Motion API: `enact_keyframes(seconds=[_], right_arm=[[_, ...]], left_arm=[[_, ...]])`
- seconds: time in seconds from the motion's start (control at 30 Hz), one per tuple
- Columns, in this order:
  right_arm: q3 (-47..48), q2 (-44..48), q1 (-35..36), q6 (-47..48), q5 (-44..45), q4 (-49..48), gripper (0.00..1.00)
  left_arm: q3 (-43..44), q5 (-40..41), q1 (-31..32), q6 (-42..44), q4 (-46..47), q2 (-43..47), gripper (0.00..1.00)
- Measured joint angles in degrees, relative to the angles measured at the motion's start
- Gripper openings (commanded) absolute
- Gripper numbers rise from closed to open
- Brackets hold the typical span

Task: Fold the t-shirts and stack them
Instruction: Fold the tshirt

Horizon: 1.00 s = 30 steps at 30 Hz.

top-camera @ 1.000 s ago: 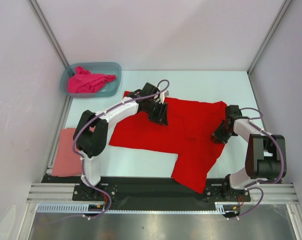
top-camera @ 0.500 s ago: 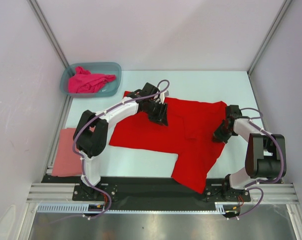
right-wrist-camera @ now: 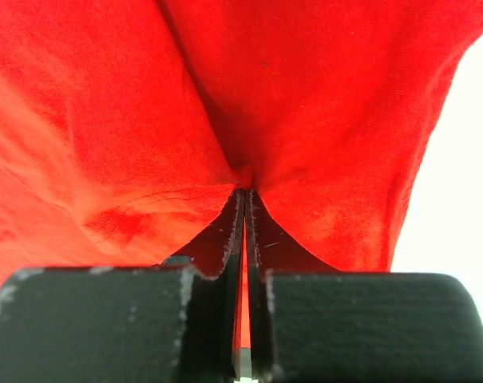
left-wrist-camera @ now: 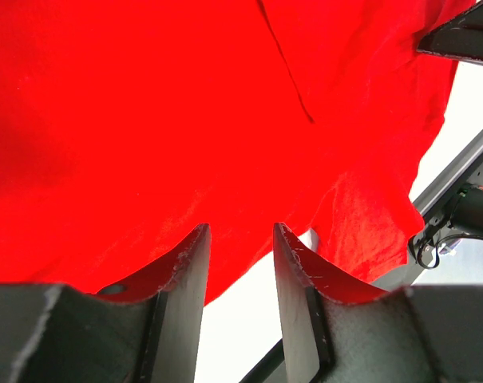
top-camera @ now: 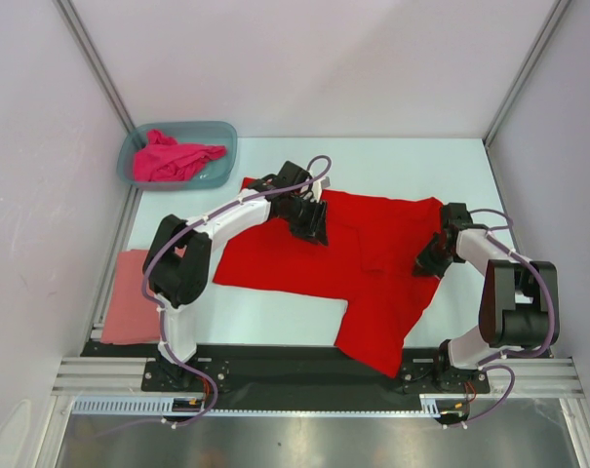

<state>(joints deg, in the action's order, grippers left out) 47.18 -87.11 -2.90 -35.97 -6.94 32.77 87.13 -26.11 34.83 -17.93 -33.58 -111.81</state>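
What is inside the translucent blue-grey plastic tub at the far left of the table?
A crumpled magenta-pink cloth t-shirt lies in the translucent blue-grey plastic tub. Anything beneath that cloth is covered and cannot be seen.

Bright, even overhead light, faint soft shadows

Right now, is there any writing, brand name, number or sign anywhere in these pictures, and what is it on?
No readable text anywhere.
The red shirt is plain cloth with no print, both from above and in the two close-up views.
The pink shirt in the tub and the salmon shirt show no print either.
If the metal rail carries any mark, it is too small to read.
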Motion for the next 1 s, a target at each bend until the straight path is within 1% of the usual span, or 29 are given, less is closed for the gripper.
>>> enact_keyframes(seconds=[0.13, 0.37, 0.77, 1.0], right_arm=[[0.3, 0.0, 0.0, -0.1, 0.2, 1.1, 0.0], [0.4, 1.8, 0.0, -1.8, 1.3, 6.5, 0.0], [0.4, 2.2, -0.1, -2.5, 0.4, 8.1, 0.0], [0.5, 2.7, -1.8, -2.3, 0.8, 9.2, 0.0]], left_arm=[[0.0, 0.0, -0.2, 0.0, 0.0, 0.0, 0.42], [0.0, 0.0, -1.1, 0.0, 0.0, 0.0, 0.42], [0.0, 0.0, -1.7, 0.0, 0.0, 0.0, 0.42], [0.0, 0.0, -1.9, 0.0, 0.0, 0.0, 0.42]])
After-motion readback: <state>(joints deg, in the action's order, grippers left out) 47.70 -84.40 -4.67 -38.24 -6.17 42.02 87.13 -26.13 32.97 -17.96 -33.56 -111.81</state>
